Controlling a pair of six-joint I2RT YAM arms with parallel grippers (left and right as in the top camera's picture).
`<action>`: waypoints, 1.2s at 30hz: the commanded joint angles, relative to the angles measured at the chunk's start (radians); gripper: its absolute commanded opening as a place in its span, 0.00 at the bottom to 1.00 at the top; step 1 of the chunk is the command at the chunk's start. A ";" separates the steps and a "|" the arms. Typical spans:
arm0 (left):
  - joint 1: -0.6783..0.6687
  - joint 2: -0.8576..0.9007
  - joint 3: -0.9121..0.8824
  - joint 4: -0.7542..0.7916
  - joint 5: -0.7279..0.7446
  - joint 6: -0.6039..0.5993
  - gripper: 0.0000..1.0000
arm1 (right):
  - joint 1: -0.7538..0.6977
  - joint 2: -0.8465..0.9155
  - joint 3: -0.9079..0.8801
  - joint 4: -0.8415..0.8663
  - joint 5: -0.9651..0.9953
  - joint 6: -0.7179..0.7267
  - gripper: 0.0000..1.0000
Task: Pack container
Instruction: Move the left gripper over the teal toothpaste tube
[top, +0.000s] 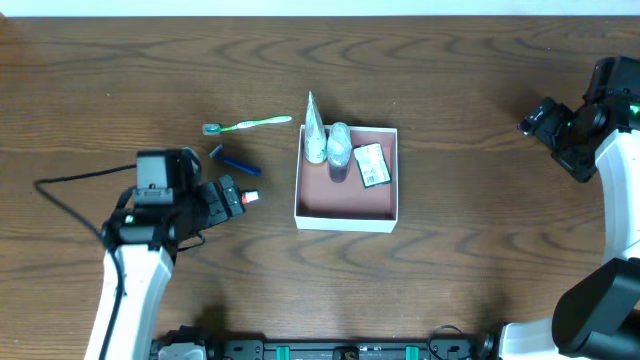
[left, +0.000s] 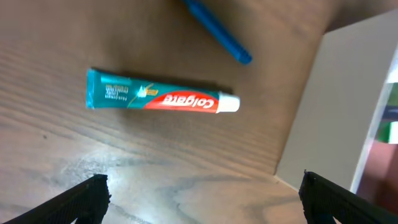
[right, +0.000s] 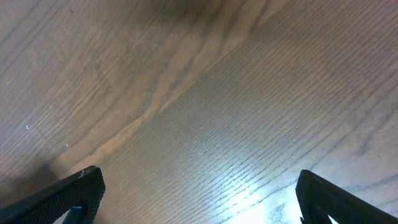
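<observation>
Left gripper (left: 202, 196), jaws wide, above toothpaste (left: 161, 99)

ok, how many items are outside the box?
3: toothbrush left of the box, by its far corner; blue stick nearer; toothpaste nearest, in front of the left gripper. More may be hidden under it.

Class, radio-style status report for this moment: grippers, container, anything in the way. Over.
Left gripper open over toothpaste. Right gripper open, holding nothing. Container partly packed; toothbrush, blue stick outside. No obstruction.
</observation>
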 joint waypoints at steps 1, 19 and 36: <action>0.004 0.063 0.006 -0.004 0.032 -0.023 0.98 | 0.007 0.005 0.000 -0.001 -0.007 0.000 0.99; 0.004 0.204 0.006 0.139 -0.159 -0.822 0.99 | 0.007 0.005 0.000 -0.001 -0.007 0.000 0.99; 0.005 0.494 0.007 0.268 -0.122 -0.969 0.98 | 0.007 0.005 0.000 -0.001 -0.007 0.000 0.99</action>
